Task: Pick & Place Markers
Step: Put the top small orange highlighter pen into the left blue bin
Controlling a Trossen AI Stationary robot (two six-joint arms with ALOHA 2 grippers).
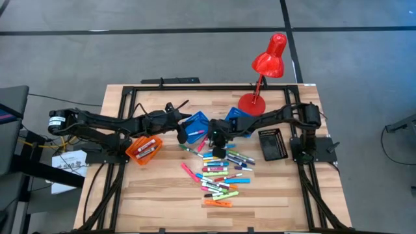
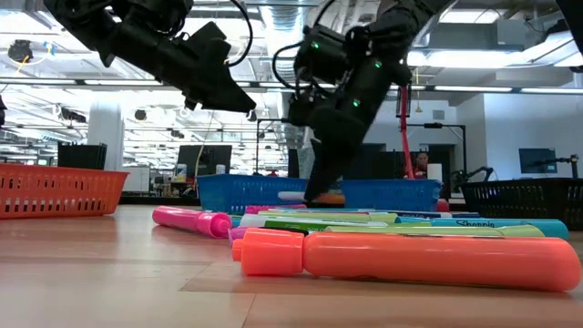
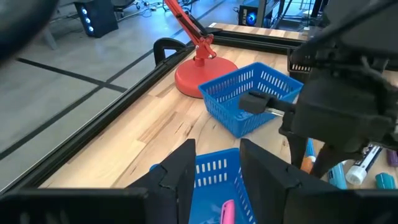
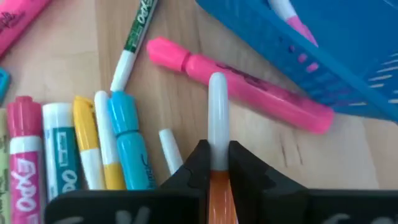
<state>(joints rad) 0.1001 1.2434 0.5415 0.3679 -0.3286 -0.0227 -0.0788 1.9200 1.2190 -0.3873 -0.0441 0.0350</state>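
Note:
Many bright markers (image 1: 221, 175) lie in a loose pile on the wooden table. My right gripper (image 1: 218, 144) points down at the pile's far end and is shut on an orange marker with a white end (image 4: 217, 112). It also shows low over the table in the low view (image 2: 325, 193). My left gripper (image 3: 217, 174) is open and empty above a blue tray (image 1: 194, 128), and it shows in the high view (image 1: 179, 122). A pink marker (image 3: 227, 211) lies in that tray. My right gripper pinches the marker's orange body (image 4: 219, 186) between its two fingers (image 4: 199, 171), which come from above and lie across the marker. The white end (image 4: 217, 93) sticks out past the fingers over a pink highlighter (image 4: 249, 84). Whether the marker is clear of the table, I cannot tell.
A second blue tray (image 1: 235, 117) stands by the right arm, an orange tray (image 1: 143, 148) at the left, and a black tray (image 1: 273, 143) at the right. A red desk lamp (image 1: 266, 62) stands at the far edge. Black rails frame the table.

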